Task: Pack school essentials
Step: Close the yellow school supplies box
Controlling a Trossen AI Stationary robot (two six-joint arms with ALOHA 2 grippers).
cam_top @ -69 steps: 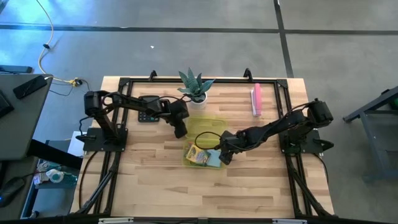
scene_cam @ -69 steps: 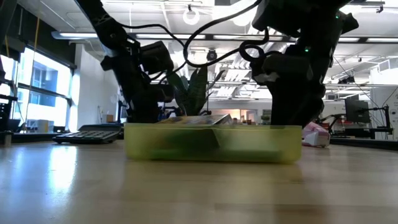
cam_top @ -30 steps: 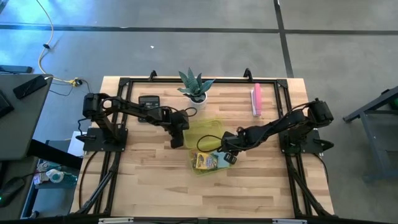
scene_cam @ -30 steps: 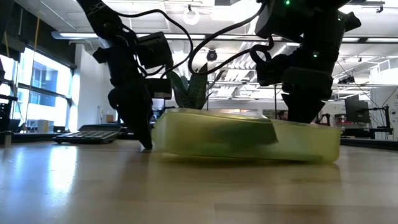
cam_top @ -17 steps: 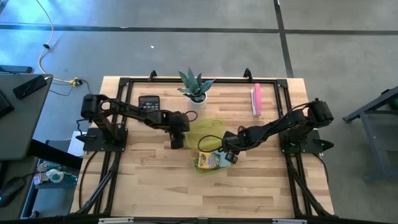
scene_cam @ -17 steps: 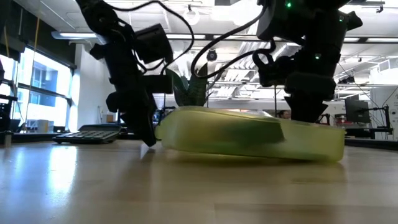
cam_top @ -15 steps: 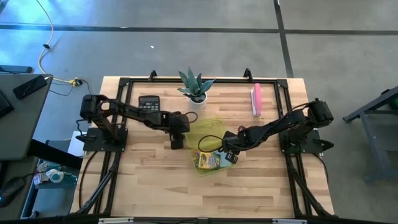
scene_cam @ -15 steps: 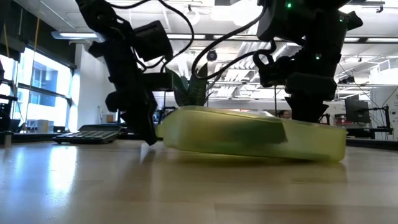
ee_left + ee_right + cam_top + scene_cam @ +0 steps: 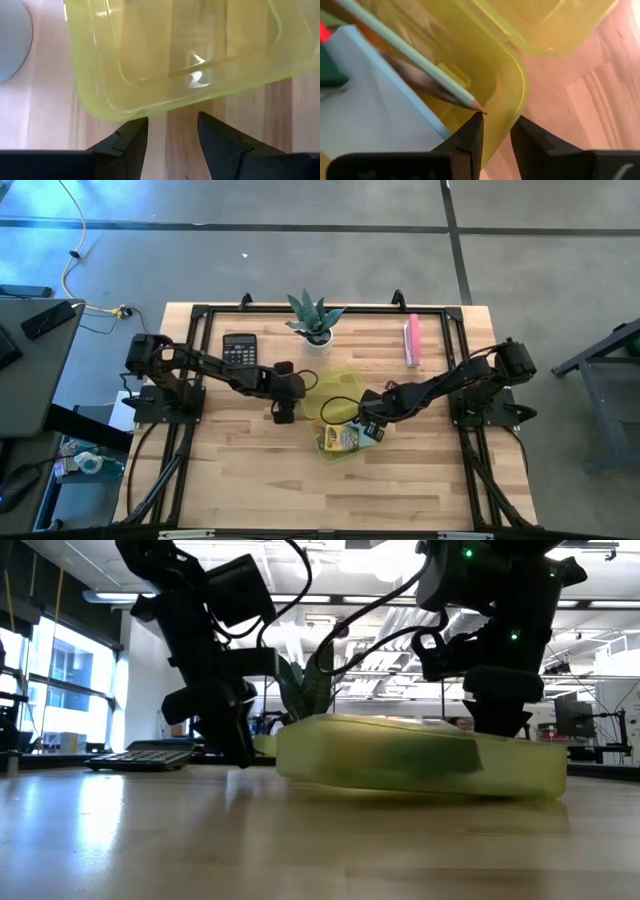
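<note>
A translucent yellow-green box (image 9: 347, 438) lies mid-table. It holds a yellow crayon box (image 9: 339, 441), a light-blue notepad (image 9: 370, 110) and a pencil (image 9: 420, 65). My right gripper (image 9: 373, 426) is shut on the box's right wall. In the low view the box (image 9: 420, 760) sits tilted, its left end higher. A matching yellow-green lid (image 9: 335, 385) lies just beyond it. My left gripper (image 9: 283, 408) stands open left of the lid, its fingers (image 9: 131, 141) short of the lid's edge (image 9: 150, 107) and touching nothing. The scissors and pens do not show. My right gripper pinches the box's wall (image 9: 506, 131) at a rounded corner, one finger inside the box and one outside. The fingers come slanting down from the table's right. The box stays low over the table, tilted, with its right end down.
A black calculator (image 9: 240, 348) lies at the far left, a potted plant (image 9: 312, 320) at the far middle and a long pink bar (image 9: 411, 340) at the far right. Bare wood lies along the near edge.
My right gripper has drawn the box a little toward the table's right edge; the box stays tilted with its left end up. My left arm has pulled back slightly toward the table's left, its gripper still open.
</note>
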